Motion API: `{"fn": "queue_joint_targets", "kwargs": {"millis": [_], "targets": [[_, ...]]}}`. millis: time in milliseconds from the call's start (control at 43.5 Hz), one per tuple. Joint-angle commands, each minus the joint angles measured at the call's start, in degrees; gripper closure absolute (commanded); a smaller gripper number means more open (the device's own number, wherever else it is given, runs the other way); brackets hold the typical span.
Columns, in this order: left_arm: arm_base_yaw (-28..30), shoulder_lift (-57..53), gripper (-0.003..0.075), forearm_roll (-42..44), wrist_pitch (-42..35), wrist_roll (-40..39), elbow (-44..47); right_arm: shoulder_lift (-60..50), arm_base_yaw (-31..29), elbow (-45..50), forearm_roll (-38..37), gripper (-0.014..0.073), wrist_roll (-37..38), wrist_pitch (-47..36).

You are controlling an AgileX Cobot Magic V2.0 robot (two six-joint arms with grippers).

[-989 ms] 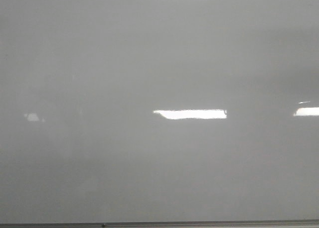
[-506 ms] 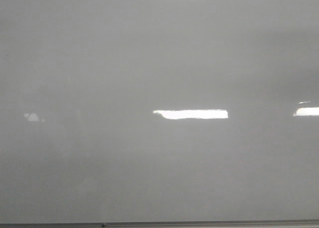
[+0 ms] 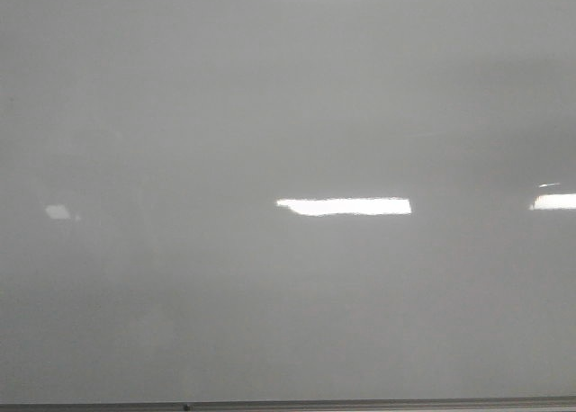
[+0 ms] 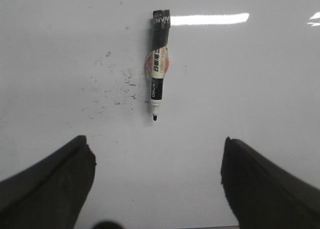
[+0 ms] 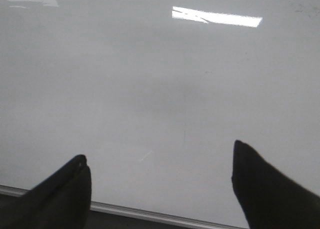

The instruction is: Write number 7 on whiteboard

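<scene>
Whiteboard fills the front view, its long axis running side to side, frame edge along the bottom; no 7 shows on it. Left gripper is spread wide and empty over the board, a marker lying uncapped, tip toward the fingers. Right gripper gapes wide too, holding nothing.

Whiteboard with marker

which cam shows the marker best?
Left wrist view: the marker lies on the whiteboard, uncapped tip toward the open left gripper, label visible. Front and right wrist views show only bare board, no marker.
</scene>
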Motion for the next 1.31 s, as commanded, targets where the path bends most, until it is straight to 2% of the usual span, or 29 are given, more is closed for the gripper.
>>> {"fn": "queue_joint_targets", "kwargs": {"millis": [0, 161, 575, 989, 1081, 1288], "targets": [[-0.4, 4.6, 0.0188, -0.3, -3.6, 1.1, -3.7, 0.8, -0.1, -1.5, -0.7, -0.0009, -0.5, -3.7], [-0.4, 12.8, 0.0188, 0.0, -4.1, 1.3, -6.2, 0.8, -0.1, -1.5, -0.7, -0.0009, -0.5, -3.7], [-2.5, 32.8, 0.0188, 0.0, -12.9, 1.3, -10.8, 0.8, -0.1, -1.5, -0.7, -0.0009, -0.5, -3.6], [-2.5, 44.1, 0.0188, 0.0, -24.0, 1.3, -12.0, 0.8, -0.1, -1.5, -0.7, -0.0009, -0.5, -3.6], [-2.5, 45.5, 0.0203, 0.0, -26.6, 1.3, -12.0, 0.8, -0.1, -1.5, -0.7, -0.0009, -0.5, -3.6], [-2.5, 47.6, 0.0292, 0.2, -30.3, 1.3, -12.0, 0.8, -0.1, -1.5, -0.7, -0.0009, -0.5, -3.6]]}}
